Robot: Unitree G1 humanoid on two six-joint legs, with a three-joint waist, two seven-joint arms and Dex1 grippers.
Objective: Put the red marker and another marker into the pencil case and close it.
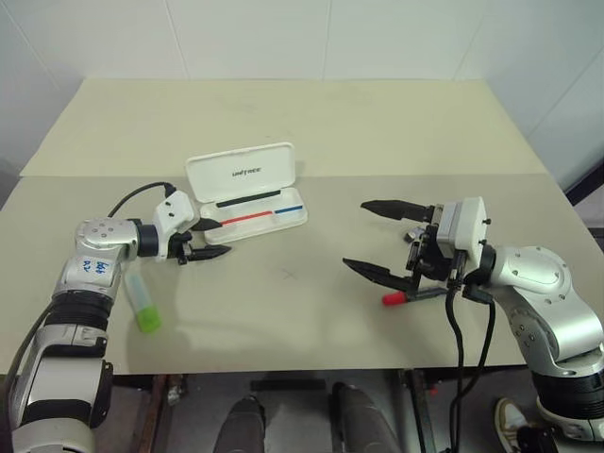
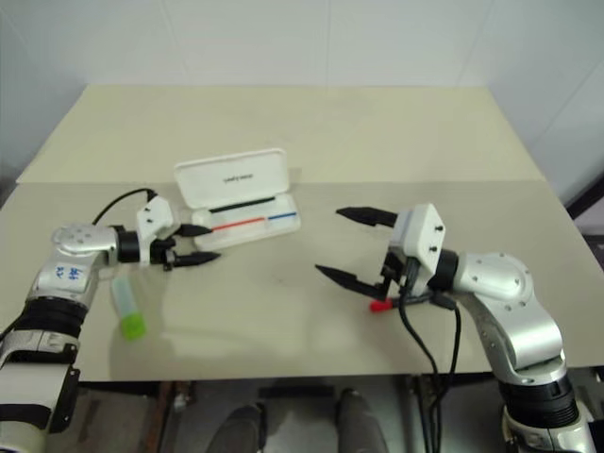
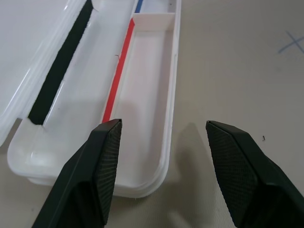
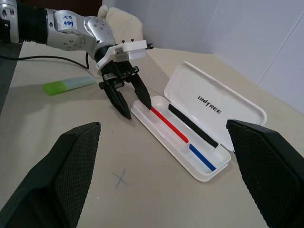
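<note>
We have the flat white hard-plastic pencil case (image 1: 247, 193) lying open on the beige table (image 1: 311, 123), its hinged lid tipped back with the small dark UNITREE lettering facing us and thin black, red and blue lines along the tray. Our left end effector (image 1: 215, 238) sits right at the near end of that tray, its two black fingers (image 3: 102, 161) parted to a moderate gap and holding nothing; one finger hovers over the tray's end corner, the other over bare table just beside the case's long wall. Behind that end effector, close by the left forearm, lies the stubby pale translucent marker with a bright green end (image 1: 143, 304), flat on the table and apart from the case.

Over on the other side, our right end effector (image 1: 370, 238) points across toward the case with its fingers spread very wide, empty, well apart from the case. Just beneath and behind its lower finger we catch the bright red tip of the thick red marker (image 1: 393, 298) resting on the table, much of its dark body showing beside it. A faint pen cross (image 4: 121, 178) marks the table between the two end effectors.
</note>
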